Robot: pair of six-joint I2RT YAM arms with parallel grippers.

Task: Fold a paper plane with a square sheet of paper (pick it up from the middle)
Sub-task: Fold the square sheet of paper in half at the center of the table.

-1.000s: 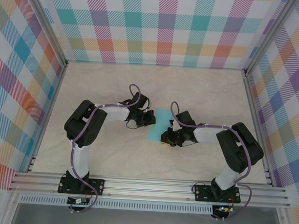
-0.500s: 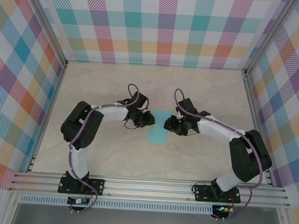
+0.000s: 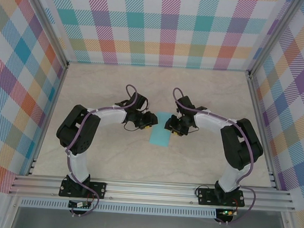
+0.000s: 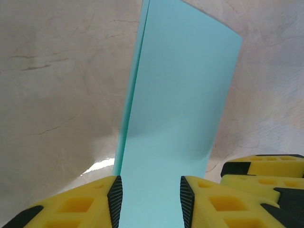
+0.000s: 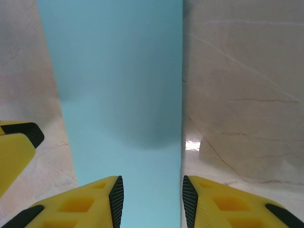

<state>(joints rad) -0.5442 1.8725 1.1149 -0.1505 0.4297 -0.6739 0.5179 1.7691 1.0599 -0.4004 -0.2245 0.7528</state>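
Half-fold looked done, paper (image 3: 160,137) lay flat at centre; left gripper (image 3: 150,122), right gripper (image 3: 171,127) stood parted, empty; next likely corner fold, needing edge pinch

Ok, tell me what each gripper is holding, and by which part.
Nothing is held. The left gripper and the right gripper both stand open over the folded sheet of paper, which lies on the table.

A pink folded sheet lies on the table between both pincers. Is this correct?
No: the sheet is light turquoise, not pink, as the top external view shows. It lies folded on the table between the left pincer and the right pincer.
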